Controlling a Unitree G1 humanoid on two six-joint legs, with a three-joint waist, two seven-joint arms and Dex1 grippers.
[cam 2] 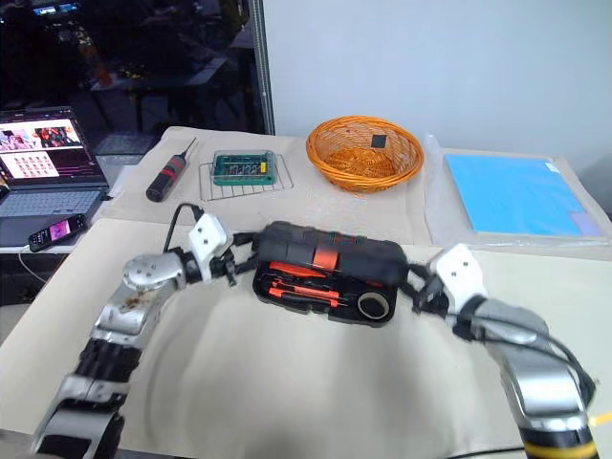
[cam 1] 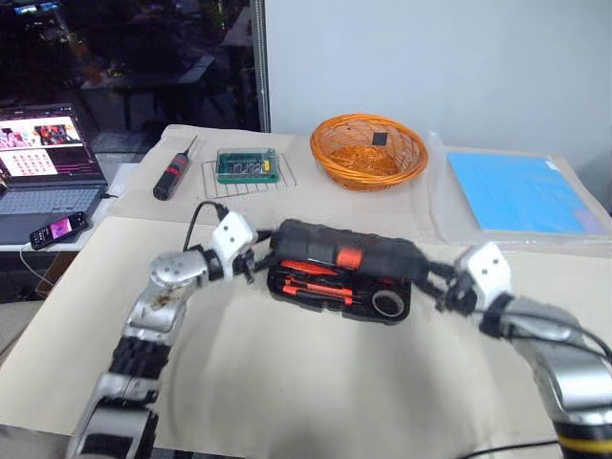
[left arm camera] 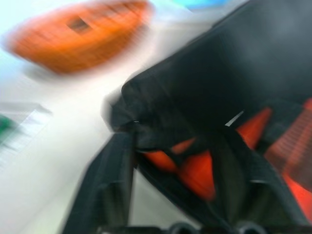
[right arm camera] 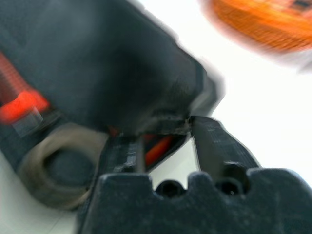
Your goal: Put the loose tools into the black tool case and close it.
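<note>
While the black tool case [cam 1: 344, 271] sits mid-surface with its lid tipped partly down over the tray, both claws flank it: the left claw [cam 1: 256, 262] at its left end, the right claw [cam 1: 438, 284] at its right end. Orange-handled tools [cam 1: 308, 280] already lie in the tray's recesses, beside a grey ring at the near right corner, so the loading looks done and closing seems to be the step in hand.

From the head, I can't read the fingers. The left wrist view fills that in: the fingers [left arm camera: 114, 180] stand spread, straddling the case's end corner without pinching it. The right wrist view shows the same, the fingers [right arm camera: 219, 146] parted just off the lid's corner. Both look released.

Next, I judge, the lid needs pressing flat until the orange latch [cam 1: 349, 257] catches; the gap along the near edge shows it hasn't yet.

Farther off sit a red-handled screwdriver [cam 1: 173, 173], a green box [cam 1: 247, 164] and a wicker basket [cam 1: 368, 148], none of them part of the job.
</note>
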